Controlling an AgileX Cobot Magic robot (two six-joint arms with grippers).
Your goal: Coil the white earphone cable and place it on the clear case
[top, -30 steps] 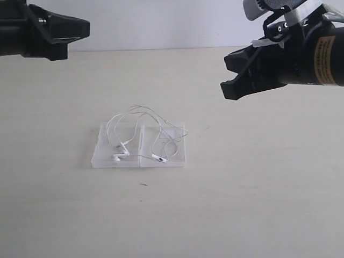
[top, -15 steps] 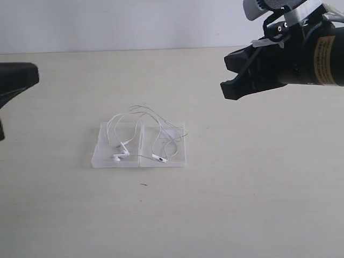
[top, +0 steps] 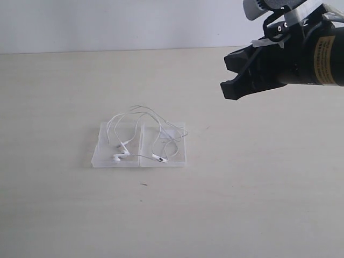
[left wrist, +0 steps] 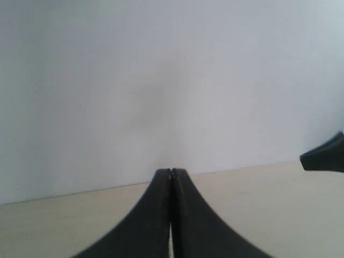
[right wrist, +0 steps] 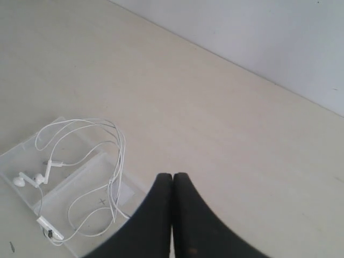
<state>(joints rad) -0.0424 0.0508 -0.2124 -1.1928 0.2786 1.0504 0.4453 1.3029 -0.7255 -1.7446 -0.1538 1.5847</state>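
1. The left end effector point(left wrist: 171, 173) is clenched on nothing; its place relative to the clear case point(top: 177, 157) cannot be told.
2. The clear case lies open and flat on the counter point(top: 64, 215).
3. The white earphone cable point(top: 122, 149) lies loosely looped on the clear case, one loop spilling past its far edge.
4. The right end effector point(right wrist: 172, 176), clenched and empty, hangs well apart to the right of the clear case.

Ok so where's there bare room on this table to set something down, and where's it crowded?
The table is bare in front of the case, on both sides of it, and behind it up to the wall. Crowded only at the case, where the cable loops over both halves. The right gripper hangs over the back right.
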